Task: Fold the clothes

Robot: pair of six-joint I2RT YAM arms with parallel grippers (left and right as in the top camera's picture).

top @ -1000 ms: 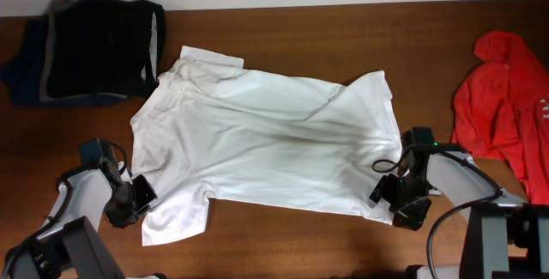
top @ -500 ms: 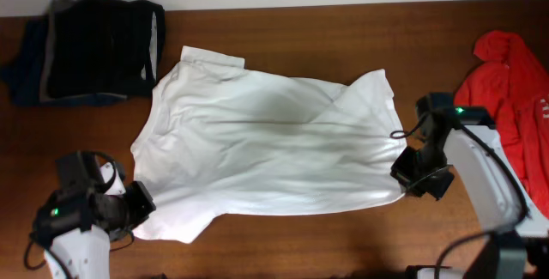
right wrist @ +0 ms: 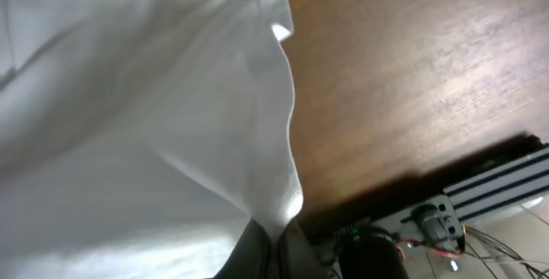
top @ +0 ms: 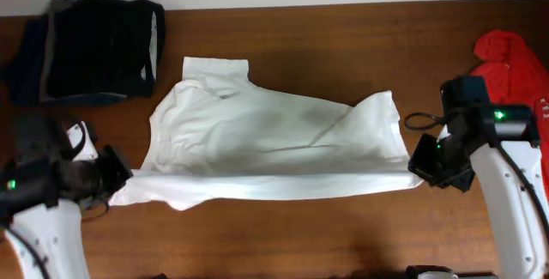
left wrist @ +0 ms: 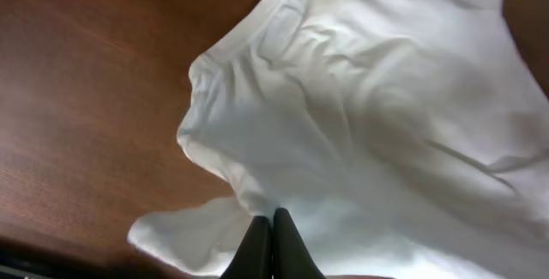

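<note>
Shirt [top: 266, 142]: centre of table [top: 343, 39], near edge drawn straight between both grippers | left gripper [top: 118, 178]: fingers together, clamped on near-left corner | right gripper [top: 421, 170]: fingers clamped on near-right corner | dark stack [top: 94, 47]: far left | red garment [top: 513, 64]: far right
</note>
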